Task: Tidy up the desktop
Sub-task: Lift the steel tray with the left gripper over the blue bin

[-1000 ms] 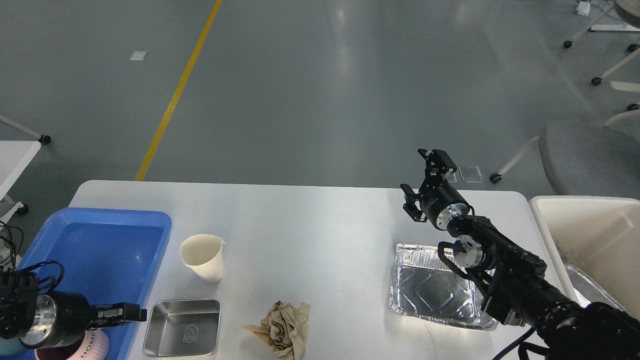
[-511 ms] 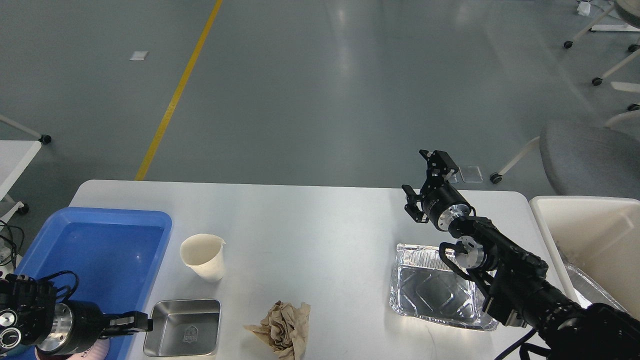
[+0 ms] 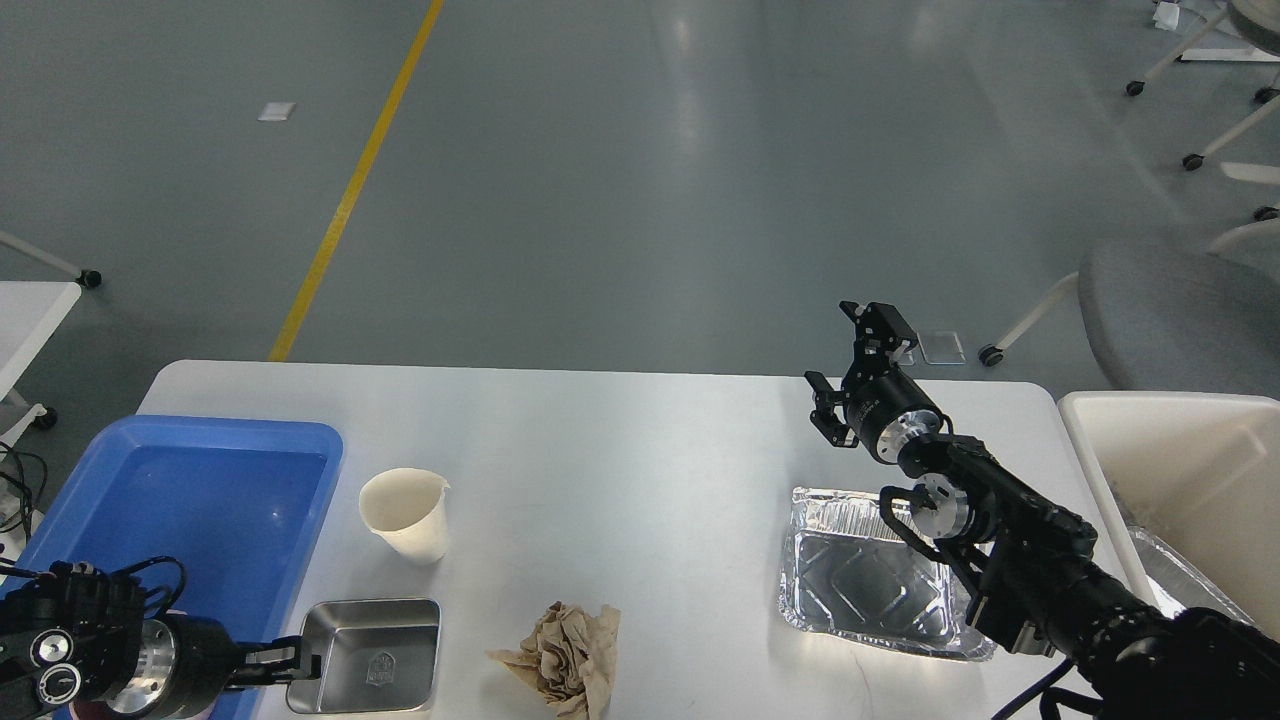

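- We look down on the large, smooth, white rectangular desktop [image 3: 620, 470] with rounded corners; it fills the lower middle of the view, with a glossy grey-green floor [image 3: 640, 180] beyond its far edge.
- A yellow painted floor line [image 3: 350, 190] runs diagonally toward the desktop's far-left corner, and a grey upholstered chair [image 3: 1170, 315] on castors stands at the far right.
- At the left edge sits a blue plastic tray [image 3: 200, 500], shallow and rectangular; at the right, a cream-coloured bin [image 3: 1180, 470] just beside the desktop.
- A cream paper cup [image 3: 405, 515], its rim slightly bent, stands upright near the tray.
- In front of the cup lies a small square stainless-steel dish [image 3: 368, 655], shiny and empty.
- A crumpled brown paper wad [image 3: 562, 660] rests near the front edge, just right of the dish.
- A crinkled aluminium foil tray [image 3: 870, 575] lies toward the right, partly covered by our right arm.
- Our right gripper [image 3: 845, 375] hangs above the far-right part of the desktop, its two fingers spread with nothing between them.
- Our left gripper [image 3: 290, 665] reaches the steel dish's left rim; we cannot tell whether its fingers are apart or pressed together.
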### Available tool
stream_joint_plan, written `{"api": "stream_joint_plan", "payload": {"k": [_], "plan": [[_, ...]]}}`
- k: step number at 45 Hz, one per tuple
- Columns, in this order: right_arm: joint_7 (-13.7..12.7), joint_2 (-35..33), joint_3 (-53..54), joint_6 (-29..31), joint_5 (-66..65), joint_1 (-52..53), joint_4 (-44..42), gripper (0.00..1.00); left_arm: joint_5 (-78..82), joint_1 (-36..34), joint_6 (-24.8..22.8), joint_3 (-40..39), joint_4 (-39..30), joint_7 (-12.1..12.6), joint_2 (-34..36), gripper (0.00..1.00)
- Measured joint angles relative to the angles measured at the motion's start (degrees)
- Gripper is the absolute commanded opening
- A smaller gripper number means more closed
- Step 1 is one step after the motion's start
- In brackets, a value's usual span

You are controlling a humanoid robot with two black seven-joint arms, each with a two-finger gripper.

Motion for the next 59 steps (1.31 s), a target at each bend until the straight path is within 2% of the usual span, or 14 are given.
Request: {"api": "stream_joint_plan", "payload": {"k": [8, 36, 52, 59], "plan": [[0.0, 0.0, 0.0, 0.0, 0.0, -0.1, 0.0, 1.0, 0.0, 0.5, -0.2, 0.0, 0.1, 0.0, 0.0, 0.0], [0.0, 0.0, 0.0, 0.0, 0.0, -0.4, 0.0, 1.0, 0.2, 0.6, -1.1, -0.1, -0.7, -0.9, 0.2, 0.0], [0.0, 0.0, 0.0, 0.0, -0.1, -0.4, 0.0, 1.0, 0.5, -3.8, -10.0, -1.4, -7.5, -1.4, 5.8, 0.0], [0.0, 0.1, 0.1, 0.0, -0.1, -0.3, 0.0, 1.0, 0.2, -7.0, -14.1, -3.4, -10.9, -1.4, 10.9, 0.0]]}}
